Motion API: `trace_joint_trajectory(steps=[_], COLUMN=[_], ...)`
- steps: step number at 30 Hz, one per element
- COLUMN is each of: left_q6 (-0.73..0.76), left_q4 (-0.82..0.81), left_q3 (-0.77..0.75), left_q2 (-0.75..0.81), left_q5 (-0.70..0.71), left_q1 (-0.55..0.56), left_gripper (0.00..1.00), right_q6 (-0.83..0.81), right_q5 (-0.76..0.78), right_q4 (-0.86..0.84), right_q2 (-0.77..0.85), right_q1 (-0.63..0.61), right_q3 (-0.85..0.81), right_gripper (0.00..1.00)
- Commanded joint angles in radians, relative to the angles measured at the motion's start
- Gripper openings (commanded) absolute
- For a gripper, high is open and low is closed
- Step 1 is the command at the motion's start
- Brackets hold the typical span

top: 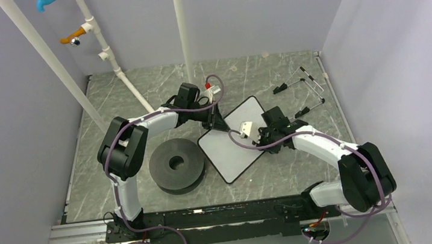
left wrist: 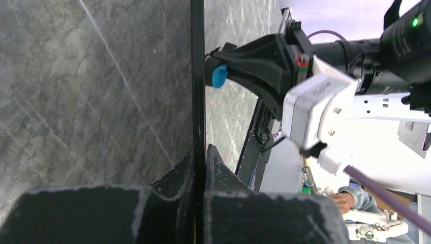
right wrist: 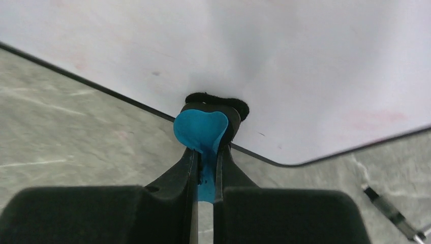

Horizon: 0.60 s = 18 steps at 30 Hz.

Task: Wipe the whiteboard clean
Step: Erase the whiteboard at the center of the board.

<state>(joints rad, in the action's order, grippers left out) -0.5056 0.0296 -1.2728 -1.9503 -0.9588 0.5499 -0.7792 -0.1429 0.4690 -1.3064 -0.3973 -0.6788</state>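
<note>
Right wrist view: the right gripper point(right wrist: 205, 155) has its fingers closed tight on the blue tab of the eraser point(right wrist: 199, 129), with no gap either side of it. The eraser's black felt is pressed to the whiteboard point(right wrist: 305, 61) just ahead of the fingertips. It sits close inside the board's nearest black edge. From this hand the white face runs away forward and out to both sides, and a rounded corner lies off to its right.

The face looks almost clean. A faint pink smear shows to the right of the eraser, close to that corner. Another, fainter, lies ahead and to the left. I see no legible writing.

The left gripper point(left wrist: 198, 165) is pinched shut on the board's rim. From its camera the board shows edge-on as a thin black line running straight out from between its fingers. The right gripper and eraser sit further along that line, on the side to the right of it. In the top view the two grippers are on opposite sides of the board, and its short axis runs roughly from one to the other. The board appears to be held tilted off the table point(top: 304, 173), though how steeply I cannot tell.

My judgement is that the task is nearly finished. The right hand has the tool on the surface, and the left only steadies the board. What remains is a sideways sweep to the right of the eraser, then one forward and left. The eraser is close to the rim, so a stroke pulled back toward the hand would slip off the board.
</note>
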Motion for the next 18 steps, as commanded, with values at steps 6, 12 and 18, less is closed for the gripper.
trace_joint_trajectory(steps=[6,12,18], left_q6=[-0.003,0.0,-0.008], left_q4=[-0.072,-0.064,-0.078], left_q3=[0.008,0.009,0.009], left_q2=[0.107,0.112,0.11], left_q5=[-0.069,-0.063,-0.058], left_q1=[0.012,0.014,0.02], left_gripper=[0.0,0.0,0.0], right_q6=[0.076,0.033,-0.006], right_q5=[0.123,0.057,-0.034], right_q4=[-0.088,-0.055,-0.025], right_q2=[-0.041,-0.015,-0.014], right_q1=[0.083,0.152,-0.026], right_q3=[-0.043,-0.017,-0.011], right_gripper=[0.0,0.0,0.0])
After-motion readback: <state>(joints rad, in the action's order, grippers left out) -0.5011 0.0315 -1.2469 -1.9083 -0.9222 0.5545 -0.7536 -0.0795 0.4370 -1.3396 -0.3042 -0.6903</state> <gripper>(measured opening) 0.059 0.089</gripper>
